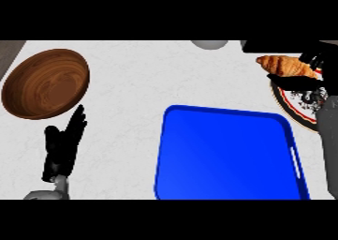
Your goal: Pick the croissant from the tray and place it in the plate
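The golden-brown croissant (284, 65) is at the upper right, over the far edge of the plate (296, 109), a white plate with a dark and red rim. My right hand (315, 60) is curled round the croissant, its thumb under the pastry and its fingers behind it. The hand and grey forearm hide the plate's right part. The blue tray (226, 154) lies at the lower centre with nothing in it. My left hand (64, 145) rests open at the lower left, fingers pointing up.
A brown wooden bowl (47, 83) stands at the upper left, just beyond my left hand. A grey rounded object (211, 44) pokes in at the counter's far edge. The white counter (143, 89) lies bare between bowl and tray.
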`<action>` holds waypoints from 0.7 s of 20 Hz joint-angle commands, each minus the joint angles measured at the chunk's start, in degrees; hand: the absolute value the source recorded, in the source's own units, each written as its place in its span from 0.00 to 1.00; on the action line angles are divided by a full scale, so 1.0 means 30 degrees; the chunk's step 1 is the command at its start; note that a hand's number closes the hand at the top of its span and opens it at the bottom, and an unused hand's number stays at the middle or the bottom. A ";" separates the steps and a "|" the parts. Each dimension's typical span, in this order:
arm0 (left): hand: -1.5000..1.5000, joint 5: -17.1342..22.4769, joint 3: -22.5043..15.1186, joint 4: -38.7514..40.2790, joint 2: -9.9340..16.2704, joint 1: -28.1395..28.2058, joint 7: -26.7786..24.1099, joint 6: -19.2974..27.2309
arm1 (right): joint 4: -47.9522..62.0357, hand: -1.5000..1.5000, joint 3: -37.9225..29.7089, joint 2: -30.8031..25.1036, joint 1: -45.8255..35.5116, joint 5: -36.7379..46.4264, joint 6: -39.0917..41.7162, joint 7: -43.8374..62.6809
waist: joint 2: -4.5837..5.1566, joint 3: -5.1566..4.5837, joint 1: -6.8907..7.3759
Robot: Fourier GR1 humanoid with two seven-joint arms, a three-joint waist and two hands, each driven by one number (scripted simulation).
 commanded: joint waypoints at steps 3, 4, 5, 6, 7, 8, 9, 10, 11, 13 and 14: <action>0.50 -0.0112 -0.0032 0.0676 -0.0302 -0.0453 -0.0138 -0.0248 | 0.5171 1.00 -0.1653 -0.1585 -0.1645 -0.0686 -0.1942 -0.1099 | 0.0064 0.0004 0.0179; 0.50 -0.0204 0.0041 0.0604 -0.0312 -0.0314 -0.0366 -0.0130 | 0.5696 1.00 -0.2025 -0.2422 -0.1867 -0.0896 -0.1711 -0.1367 | 0.0057 0.0003 0.0169; 0.50 0.0196 0.0758 0.1911 0.0109 -0.0297 -0.1760 -0.0770 | 0.4945 1.00 -0.1652 -0.2374 -0.1596 -0.0892 -0.1279 -0.0818 | 0.0024 -0.0007 0.0057; 0.50 -0.0268 -0.0226 -0.0093 -0.0264 0.0669 -0.0667 -0.0371 | 0.7446 1.00 -0.2545 -0.3404 -0.2710 -0.1101 -0.1973 -0.1890 | 0.0076 0.0011 0.0317; 0.50 -0.0325 -0.0057 0.0193 -0.0271 -0.0271 -0.0096 -0.0221 | 0.7958 1.00 -0.2860 -0.3887 -0.2304 -0.1637 -0.1788 -0.2800 | 0.0075 0.0012 0.0213; 0.50 -0.0247 0.0400 0.1160 -0.0289 -0.0637 -0.0862 -0.0173 | 0.8738 1.00 -0.2102 -0.3510 -0.3148 -0.0679 -0.2108 -0.1532 | 0.0073 0.0001 0.0206; 0.50 -0.0629 -0.0265 0.0949 -0.0799 -0.0362 -0.0504 0.0156 | 1.0549 1.00 -0.2862 -0.4467 -0.3586 -0.1299 -0.2282 -0.3195 | 0.0140 0.0016 0.0356; 0.50 -0.0451 0.0029 0.0673 -0.0302 -0.0594 -0.0083 -0.0261 | 1.0911 1.00 -0.2794 -0.4267 -0.2975 -0.1297 -0.2934 -0.3627 | 0.0104 0.0014 0.0273; 0.50 0.0094 0.0450 0.0574 -0.0046 -0.0501 -0.0439 -0.0756 | 1.1927 1.00 -0.2567 -0.4589 -0.3827 -0.0941 -0.3043 -0.3509 | 0.0111 0.0011 0.0337; 0.50 -0.0555 -0.0209 -0.0004 -0.0235 0.0022 0.0017 -0.0480 | 1.3404 1.00 -0.2783 -0.4924 -0.3808 -0.0825 -0.3629 -0.3765 | 0.0131 0.0020 0.0408; 0.50 -0.0167 -0.0052 -0.0395 -0.0222 -0.0242 0.0341 -0.0628 | 1.4117 1.00 -0.3188 -0.5932 -0.3475 -0.1171 -0.2832 -0.4826 | 0.0187 0.0035 0.0507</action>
